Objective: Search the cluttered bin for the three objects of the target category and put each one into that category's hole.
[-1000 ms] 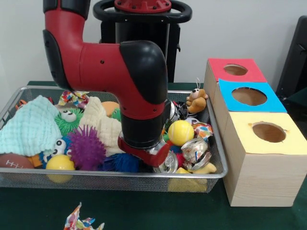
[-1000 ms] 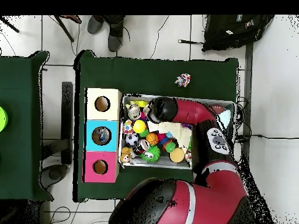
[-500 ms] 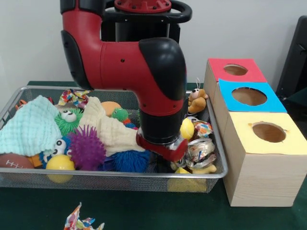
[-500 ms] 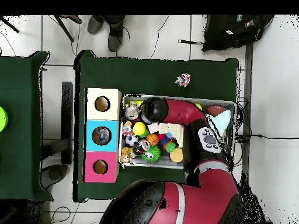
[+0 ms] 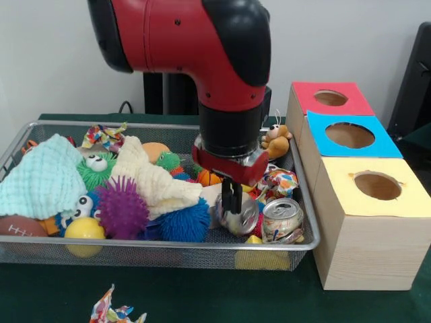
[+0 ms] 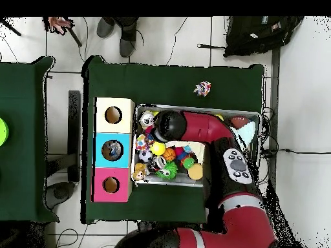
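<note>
My gripper [image 5: 232,207] hangs over the right part of the wire bin [image 5: 155,246], its black fingers shut on a crushed silver can [image 5: 243,221] lifted just above the clutter. A second silver can [image 5: 281,219] stands right beside it near the bin's front right corner. To the right stand three wooden boxes with holes, topped red [image 5: 330,98], blue [image 5: 349,135] and yellow [image 5: 377,186]. In the overhead view the arm's wrist [image 6: 169,126] covers the gripper and the can; the yellow box [image 6: 113,115] lies closest to it.
The bin holds a mint cloth [image 5: 40,180], a purple spiky ball [image 5: 121,207], a blue spiky ball [image 5: 185,223], yellow balls, a small teddy [image 5: 276,141] and wrappers. A crumpled wrapper [image 5: 118,312] lies on the green table in front. A person's feet [image 6: 119,29] stand beyond the table.
The arm has swung right and risen out of the clutter. The fingers, hidden before, now show with the crushed can between them; the yellow ball by the wrist is covered.
</note>
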`<state>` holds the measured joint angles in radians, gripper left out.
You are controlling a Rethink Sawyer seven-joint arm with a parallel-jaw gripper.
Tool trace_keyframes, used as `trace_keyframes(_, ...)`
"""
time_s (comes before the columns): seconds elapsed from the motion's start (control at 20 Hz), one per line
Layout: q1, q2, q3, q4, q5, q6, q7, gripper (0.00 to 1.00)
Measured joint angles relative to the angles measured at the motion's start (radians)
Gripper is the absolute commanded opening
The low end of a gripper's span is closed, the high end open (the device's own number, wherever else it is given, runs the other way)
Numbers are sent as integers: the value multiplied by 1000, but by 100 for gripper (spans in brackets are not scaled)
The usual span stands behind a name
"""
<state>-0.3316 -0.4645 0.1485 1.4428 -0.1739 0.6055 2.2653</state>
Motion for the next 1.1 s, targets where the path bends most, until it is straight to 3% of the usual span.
trace_keyframes(0.45, -32, -98, -13, -2, -15, 101, 0, 0)
trace_keyframes(1.1, -147, -79, -23, -67, -114, 103, 0, 0)
